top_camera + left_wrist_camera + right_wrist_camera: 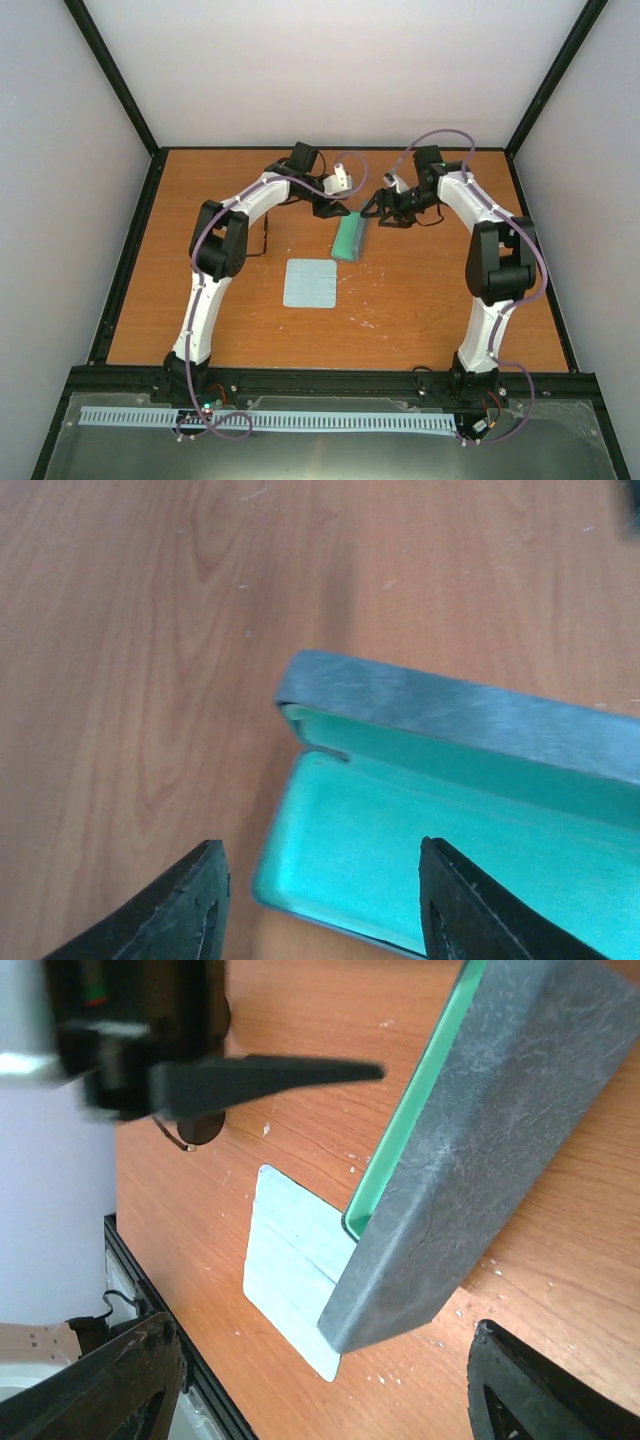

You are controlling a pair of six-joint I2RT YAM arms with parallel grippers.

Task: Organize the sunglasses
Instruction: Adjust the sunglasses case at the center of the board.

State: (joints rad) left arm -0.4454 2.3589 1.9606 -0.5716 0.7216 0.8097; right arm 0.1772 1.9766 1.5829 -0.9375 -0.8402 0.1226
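The grey-blue case (349, 238) stands open on the table, its green lining showing. In the left wrist view its empty green tray (400, 850) and raised lid (450, 710) lie just ahead. My left gripper (335, 209) is open and empty, and its jaws (320, 900) straddle the tray's end corner from above. My right gripper (373, 208) is open and empty behind the lid's grey outside (480, 1150). The sunglasses (264, 236) show as a thin dark wire shape left of the case, by the left arm. A small dark part of them (192, 1135) peeks out under the left gripper.
A flat light-blue square cloth (310, 283) lies in front of the case and also shows in the right wrist view (295, 1270). A black frame rail (330, 380) runs along the table's near edge. White walls enclose the table.
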